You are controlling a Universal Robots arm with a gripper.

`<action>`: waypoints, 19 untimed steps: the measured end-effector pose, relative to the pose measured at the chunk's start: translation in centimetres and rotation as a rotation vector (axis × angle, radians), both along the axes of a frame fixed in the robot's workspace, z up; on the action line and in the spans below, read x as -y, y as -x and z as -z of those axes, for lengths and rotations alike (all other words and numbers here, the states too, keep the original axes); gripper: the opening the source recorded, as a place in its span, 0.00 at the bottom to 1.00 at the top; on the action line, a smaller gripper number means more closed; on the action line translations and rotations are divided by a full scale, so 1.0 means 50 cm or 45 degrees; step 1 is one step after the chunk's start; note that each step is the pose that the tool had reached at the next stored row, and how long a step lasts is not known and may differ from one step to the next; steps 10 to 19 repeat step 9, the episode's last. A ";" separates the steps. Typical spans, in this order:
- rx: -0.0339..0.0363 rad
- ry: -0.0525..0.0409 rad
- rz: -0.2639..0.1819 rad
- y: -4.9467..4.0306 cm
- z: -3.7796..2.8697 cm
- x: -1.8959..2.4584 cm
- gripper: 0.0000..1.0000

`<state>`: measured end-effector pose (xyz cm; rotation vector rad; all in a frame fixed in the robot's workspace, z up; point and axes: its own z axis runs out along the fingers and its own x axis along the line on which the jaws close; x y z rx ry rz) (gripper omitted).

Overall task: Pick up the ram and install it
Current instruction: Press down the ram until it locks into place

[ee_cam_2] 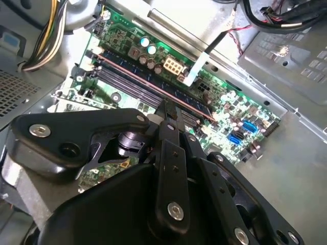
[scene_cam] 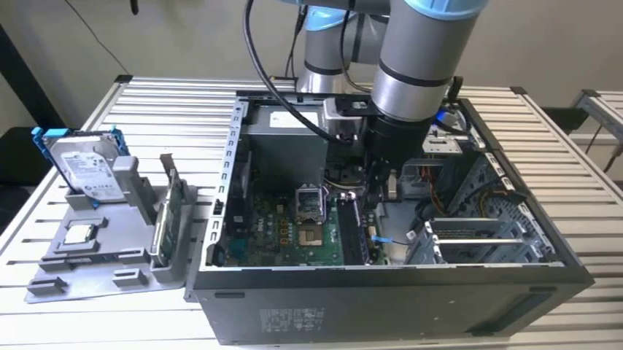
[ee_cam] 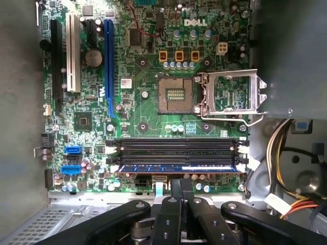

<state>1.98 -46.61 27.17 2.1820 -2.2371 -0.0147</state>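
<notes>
the gripper (ee_cam: 179, 186) has its fingers drawn narrow, tips just above the ram (ee_cam: 176, 167), which lies in the motherboard's (ee_cam: 148, 71) nearest slot. pressing off-centre could leave one end unseated, since the white end latches (ee_cam: 242, 153) look unclosed.

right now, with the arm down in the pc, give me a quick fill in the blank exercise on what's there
1. The ram lies in a slot on the ___ motherboard.
2. The metal cover of the CPU socket is flipped ___.
3. Outside the case, at the exterior view's left, the hard drive stands in a ___ frame.
4. Inside the case, the hand is nearest to the ___.

Missing words: green; open; blue; ram
</notes>
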 end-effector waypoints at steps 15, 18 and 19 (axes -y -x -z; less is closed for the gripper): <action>0.0000 0.000 0.000 0.000 -0.001 0.0000 0.11; 0.0000 0.000 0.000 0.000 -0.001 0.0000 0.11; 0.0000 0.000 0.000 0.000 -0.001 0.0000 0.11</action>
